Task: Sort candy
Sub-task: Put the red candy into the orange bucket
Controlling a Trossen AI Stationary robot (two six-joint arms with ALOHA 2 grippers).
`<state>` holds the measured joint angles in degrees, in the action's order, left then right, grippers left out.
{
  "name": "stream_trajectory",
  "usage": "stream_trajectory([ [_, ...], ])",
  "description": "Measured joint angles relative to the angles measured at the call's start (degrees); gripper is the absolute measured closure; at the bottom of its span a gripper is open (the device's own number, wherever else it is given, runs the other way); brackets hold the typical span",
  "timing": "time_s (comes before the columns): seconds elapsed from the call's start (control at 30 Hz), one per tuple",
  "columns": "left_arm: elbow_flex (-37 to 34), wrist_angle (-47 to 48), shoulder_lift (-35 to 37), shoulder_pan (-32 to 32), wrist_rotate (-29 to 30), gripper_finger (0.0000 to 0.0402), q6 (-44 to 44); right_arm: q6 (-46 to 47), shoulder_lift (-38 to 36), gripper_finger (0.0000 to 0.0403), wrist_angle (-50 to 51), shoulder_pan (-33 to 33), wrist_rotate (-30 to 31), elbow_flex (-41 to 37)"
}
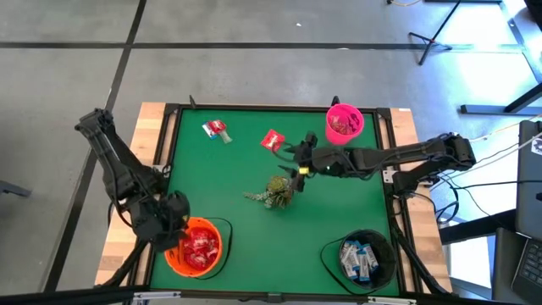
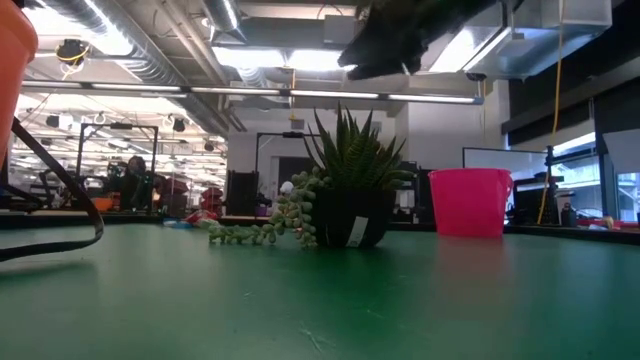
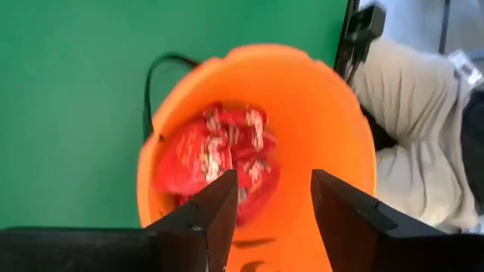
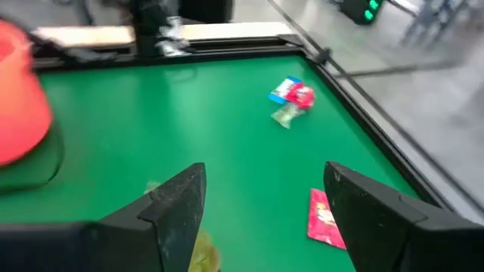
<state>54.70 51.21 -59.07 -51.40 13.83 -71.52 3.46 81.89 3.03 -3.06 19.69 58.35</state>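
Two arms: both over green desk (image 1: pixel 229 212), left at near-left corner, right reaching in from right side.
Left pincer (image 3: pixel 268 204): above orange bowl (image 1: pixel 196 247); fingers (image 3: pixel 215 215) parted w/ clear gap, nothing between them; released.
Orange bowl: near-left part of desk; holds heap of shiny red packets (image 3: pixel 219 155).
Right pincer (image 4: pixel 265 204): mid desk, just beside the plant, over bare green; fingers (image 4: pixel 178 204) spread wide, empty.
Loose red packet (image 1: pixel 272 141): flat on desk, centre-far area, just ahead of right pincer; also seen in right wrist view (image 4: pixel 325 219).
Candy cluster (image 1: pixel 218 130): far-left part of desk, near far rim; white-and-blue packet, red piece & a clear-wrapped bit lying together, touching; well apart from loose red packet.
Pink bowl (image 1: pixel 344 122): far edge, right of centre; some reddish-pink contents inside, kind not clear.
Black bowl (image 1: pixel 362 257): near-right corner; holds white-and-blue packets (image 1: pixel 357 258).
Plant (image 2: pixel 350 190): small dark pot w/ spiky green leaves plus trailing beaded sprig; stands mid desk, between orange and pink bowls.
Handle of orange bowl: dark loop on desk beside it.
Person: light trouser leg (image 3: pixel 423 136) beyond desk edge in left wrist view.
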Motion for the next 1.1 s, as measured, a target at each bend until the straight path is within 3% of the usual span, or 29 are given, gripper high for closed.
stream_trajectory([
  [0.2, 0.02, 0.03, 3.28, -0.02, 8.52, 0.0245, 4.79, 5.37, 1.11, 0.0139, 0.19, 7.48, -5.5, -0.08],
  [0.33, 0.02, 1.85, 5.82, -0.01, 20.49, 0.0245, 11.13, 5.41, 3.8, 0.0139, 0.0, 11.51, -7.08, 0.28],
  [0.4, 0.02, 3.25, 6.74, 0.57, 25.43, 0.0245, 15.11, 5.43, 6.16, 0.0139, 0.25, 12.95, -8.86, 2.08],
  [0.67, -0.22, 1.39, 9.1, 4.59, 35.06, 0.0246, 24.14, 4.07, 18.33, 0.0139, 11.12, 17.13, -10.2, 13.15],
  [0.87, -8.93, -16.14, 11.57, 5.07, 37.02, 0.0246, 32.17, 3.78, 26.33, 0.0139, 18.19, 20.34, -10.62, 19.67],
  [1.1, -25.42, -52.02, 15.88, 9.9, 36.91, 0.0246, 48.83, 5.87, 32.27, 0.0139, 17.81, 23.15, -14.25, 22.85],
])
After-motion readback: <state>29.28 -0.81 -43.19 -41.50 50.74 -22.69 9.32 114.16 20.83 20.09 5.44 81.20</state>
